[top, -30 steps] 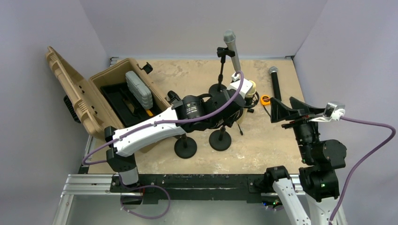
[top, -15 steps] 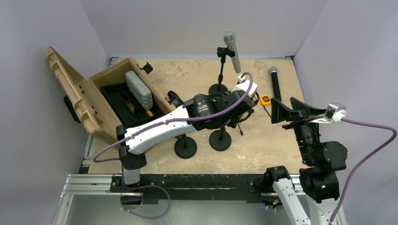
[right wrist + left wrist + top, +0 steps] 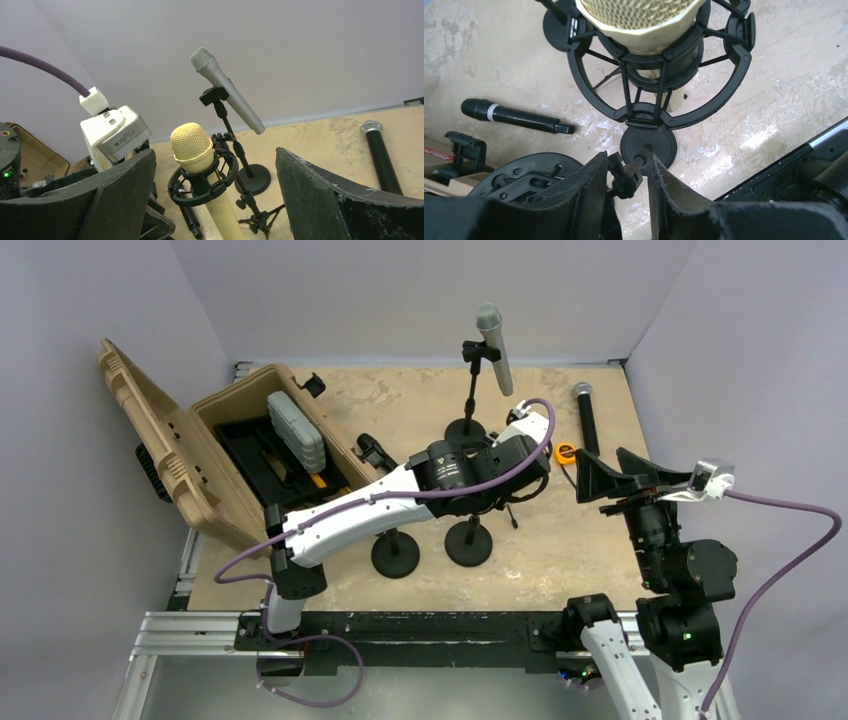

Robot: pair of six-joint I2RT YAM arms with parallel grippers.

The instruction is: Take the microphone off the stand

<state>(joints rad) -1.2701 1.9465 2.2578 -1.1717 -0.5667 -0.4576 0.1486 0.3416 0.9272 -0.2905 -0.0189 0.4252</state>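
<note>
Black-padded fingers of the right end effector point(image 3: 215, 152) stand wide apart and hold nothing. It hovers over the right side of the worktop point(image 3: 560, 540), well short of the stand. Ahead of it, framed between those fingers in the right wrist view, is the gold-grilled microphone point(image 3: 191, 144), seated in a black shock mount point(image 3: 176, 186). The microphone's long axis is close to upright, with the grille on top and the cream body passing down through the mount.

The left end effector point(image 3: 626, 166) is the nearer of the two. Its fingers are set close together near the thin stand post point(image 3: 640, 158) just below the mount, pads holding nothing. It therefore appears to brace neither the stand nor the microphone.

Judgement: the free right arm would need to travel left and forward, close around the body across the upright axis, and lift.

Farther back, a silver microphone point(image 3: 494, 343) sits tilted on a second stand, untouched.
</note>
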